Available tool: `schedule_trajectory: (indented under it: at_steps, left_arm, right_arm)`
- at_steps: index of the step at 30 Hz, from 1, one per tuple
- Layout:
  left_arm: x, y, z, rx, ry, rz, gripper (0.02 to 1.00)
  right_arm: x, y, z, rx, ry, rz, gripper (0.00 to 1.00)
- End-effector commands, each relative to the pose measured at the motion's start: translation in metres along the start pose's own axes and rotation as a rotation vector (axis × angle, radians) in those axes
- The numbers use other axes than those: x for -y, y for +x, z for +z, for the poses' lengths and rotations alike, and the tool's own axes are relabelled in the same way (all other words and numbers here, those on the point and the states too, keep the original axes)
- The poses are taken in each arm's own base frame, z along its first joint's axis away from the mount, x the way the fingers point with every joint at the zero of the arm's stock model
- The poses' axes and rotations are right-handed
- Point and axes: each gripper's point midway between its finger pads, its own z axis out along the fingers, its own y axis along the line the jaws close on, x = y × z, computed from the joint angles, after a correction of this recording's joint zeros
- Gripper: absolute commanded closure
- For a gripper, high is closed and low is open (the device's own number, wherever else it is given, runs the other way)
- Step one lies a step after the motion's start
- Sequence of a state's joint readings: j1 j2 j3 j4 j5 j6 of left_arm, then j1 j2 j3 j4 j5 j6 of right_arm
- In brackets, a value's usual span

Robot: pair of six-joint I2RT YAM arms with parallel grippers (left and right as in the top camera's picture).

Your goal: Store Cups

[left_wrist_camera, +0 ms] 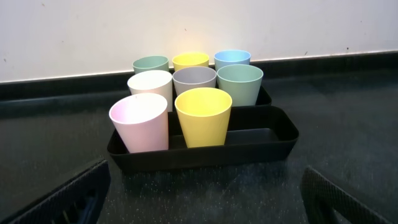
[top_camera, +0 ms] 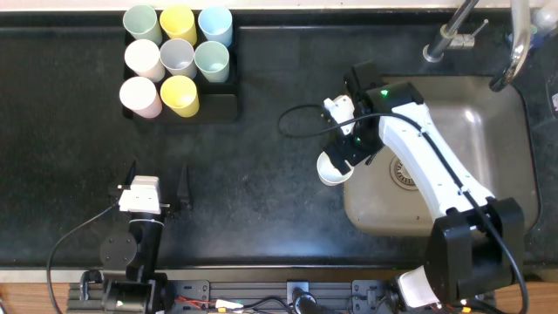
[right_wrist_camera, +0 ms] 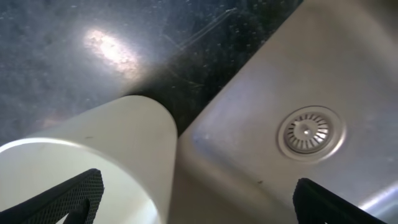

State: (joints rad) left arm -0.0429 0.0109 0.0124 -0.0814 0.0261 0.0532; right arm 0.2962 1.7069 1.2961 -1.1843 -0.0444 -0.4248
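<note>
From above, the white cup (top_camera: 332,168) sits at the sink (top_camera: 488,122) lip beneath the right pincer (top_camera: 347,155); at the left wrist, the left pincer (left_wrist_camera: 202,202) gapes, facing the tray (left_wrist_camera: 205,158); at the right wrist, jaws stand wide, one finger (right_wrist_camera: 68,196) seemingly inside the rim, so a skewed squeeze could topple the cup into that sink.

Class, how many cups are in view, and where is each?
9. Eight stand in the black tray: three at the back, three in the middle, two in front. One white cup is beside the sink, at the right pincer. None looks hidden.
</note>
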Motion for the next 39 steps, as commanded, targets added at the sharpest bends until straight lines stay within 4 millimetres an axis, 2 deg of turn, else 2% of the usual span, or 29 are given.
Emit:
schedule_trajectory:
  at_steps: [1,2,3,4,10,13,16,18,19,21,22,23,25,28,29,32,36,39]
  left_arm:
    - [-0.001,0.000,0.000,0.005,-0.006,0.010,0.020]
    - [-0.001,0.000,0.000,0.004,-0.006,0.010,0.020]
    - [-0.001,0.000,0.000,0.005,-0.006,0.010,0.020]
    - [-0.001,0.000,0.000,0.005,-0.006,0.010,0.020]
    - [-0.001,0.000,0.000,0.005,-0.006,0.010,0.020]
    - [-0.001,0.000,0.000,0.005,-0.006,0.010,0.020]
    - [-0.001,0.000,0.000,0.005,-0.006,0.010,0.020]
    - [-0.001,0.000,0.000,0.005,-0.006,0.010,0.020]
    - [-0.001,0.000,0.000,0.005,-0.006,0.010,0.020]
    - [-0.001,0.000,0.000,0.005,-0.006,0.010,0.020]
    - [-0.001,0.000,0.000,0.005,-0.006,0.010,0.020]
    - [-0.001,0.000,0.000,0.005,-0.006,0.010,0.020]
    - [-0.001,0.000,0.000,0.005,-0.006,0.010,0.020]
    - [-0.001,0.000,0.000,0.004,-0.006,0.010,0.020]
    - [-0.001,0.000,0.000,0.005,-0.006,0.010,0.020]
    - [-0.001,0.000,0.000,0.005,-0.006,0.010,0.020]
    - [-0.001,0.000,0.000,0.005,-0.006,0.010,0.020]
    - [-0.001,0.000,0.000,0.004,-0.006,0.010,0.020]
  right_arm:
    - [0.009,-0.008,-0.009,0.026,0.049,-0.012,0.544]
    - [0.009,-0.008,-0.009,0.026,0.047,-0.012,0.612]
    - [0.009,-0.008,-0.009,0.027,0.046,-0.012,0.726]
    - [0.009,-0.008,-0.009,0.028,0.046,-0.011,0.956]
    - [0.002,-0.013,-0.011,0.049,0.021,-0.018,0.958]
    - [-0.001,-0.021,-0.025,0.084,0.032,-0.008,0.958]
    - [-0.006,-0.038,-0.057,0.147,0.035,0.026,0.958]
    - [-0.008,-0.059,-0.091,0.233,0.047,0.068,0.958]
    - [-0.009,-0.065,-0.101,0.260,0.053,0.073,0.961]
    - [-0.015,-0.092,-0.141,0.381,0.070,0.067,0.961]
    - [-0.025,-0.117,-0.174,0.481,0.074,0.055,0.963]
    - [-0.034,-0.131,-0.192,0.529,0.072,0.037,0.961]
    - [-0.048,-0.153,-0.214,0.589,0.063,0.010,0.958]
    - [-0.065,-0.191,-0.235,0.675,0.038,0.004,0.961]
    - [-0.072,-0.213,-0.234,0.706,0.030,-0.010,0.958]
    - [-0.082,-0.234,-0.212,0.683,0.015,-0.024,0.961]
    - [-0.096,-0.246,-0.176,0.614,-0.003,-0.044,0.958]
    - [-0.110,-0.253,-0.155,0.581,-0.014,-0.077,0.956]
